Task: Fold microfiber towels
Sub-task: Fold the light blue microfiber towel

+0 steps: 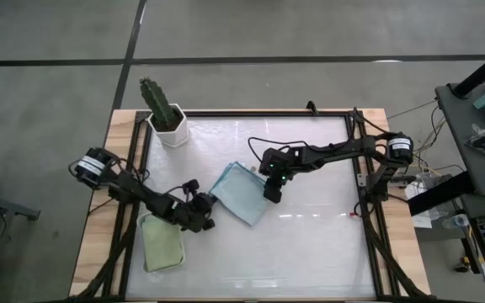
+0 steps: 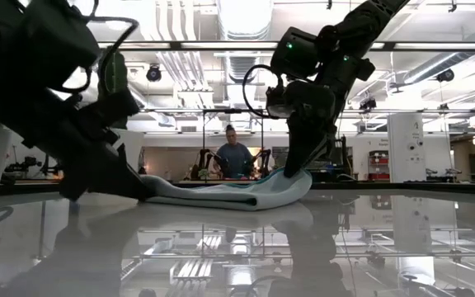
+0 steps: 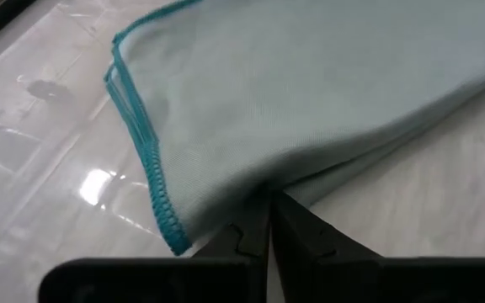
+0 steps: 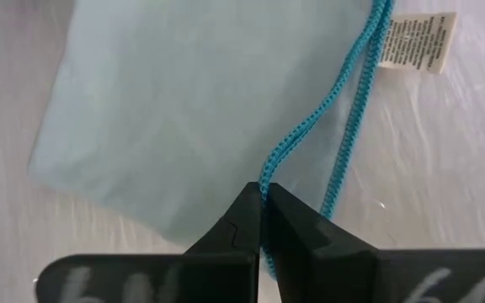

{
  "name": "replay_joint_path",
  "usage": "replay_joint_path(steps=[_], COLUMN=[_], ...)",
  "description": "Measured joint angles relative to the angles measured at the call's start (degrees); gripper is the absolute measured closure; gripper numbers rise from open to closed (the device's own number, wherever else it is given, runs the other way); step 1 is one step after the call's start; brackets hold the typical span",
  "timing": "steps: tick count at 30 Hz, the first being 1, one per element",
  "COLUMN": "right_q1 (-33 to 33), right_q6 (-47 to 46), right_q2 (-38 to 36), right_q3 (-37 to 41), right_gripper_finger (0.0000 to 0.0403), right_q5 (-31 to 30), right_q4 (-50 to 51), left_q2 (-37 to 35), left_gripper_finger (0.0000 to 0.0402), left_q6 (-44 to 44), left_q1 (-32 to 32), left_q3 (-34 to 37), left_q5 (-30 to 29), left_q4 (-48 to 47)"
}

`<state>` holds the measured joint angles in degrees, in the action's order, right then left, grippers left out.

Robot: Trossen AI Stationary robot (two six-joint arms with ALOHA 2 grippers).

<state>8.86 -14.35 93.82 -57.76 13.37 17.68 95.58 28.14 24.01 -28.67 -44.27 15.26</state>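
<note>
Pale blue towel (image 3: 310, 93): cut off at top and right frame edges, left wrist view. Care label (image 4: 418, 40): print illegible. Person (image 2: 235, 157), low view centre: too small for detail.

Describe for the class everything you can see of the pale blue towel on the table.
The pale blue towel is a soft, finely woven cloth with teal stitched edging and a white care label at one edge. It lies folded over on the glossy white table, near the middle, layers stacked with edges roughly aligned. The left tool is shut on its near folded edge; the right tool is shut on the stitched hem at the opposite side. Nothing else touches it.
</note>
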Motion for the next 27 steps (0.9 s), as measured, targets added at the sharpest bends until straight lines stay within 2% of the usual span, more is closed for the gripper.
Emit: replay_joint_path(steps=[7,14,20,27], right_q1=[0.0,0.0,0.0,0.01], right_q6=[1.17,4.16,5.21,9.01], right_q2=[-0.72,-2.55,-2.27,-1.95], right_q3=[0.0,0.0,0.0,0.02], right_gripper_finger=[0.0394,0.0394,0.0394,0.0387], right_q5=[0.04,0.08,0.04,-3.42], right_q4=[1.64,7.75,6.53,6.91], left_q2=[1.14,1.03,1.03,1.03], left_gripper_finger=[0.0402,0.0402,0.0402,0.0402], left_q6=[0.02,1.52,1.55,1.6], left_q1=[-0.07,-0.07,-0.07,-0.07], left_q3=[-0.16,-0.04,0.02,0.04], left_q5=[0.2,0.98,1.26,1.5], left_q4=[0.32,-0.4,-0.41,-0.57])
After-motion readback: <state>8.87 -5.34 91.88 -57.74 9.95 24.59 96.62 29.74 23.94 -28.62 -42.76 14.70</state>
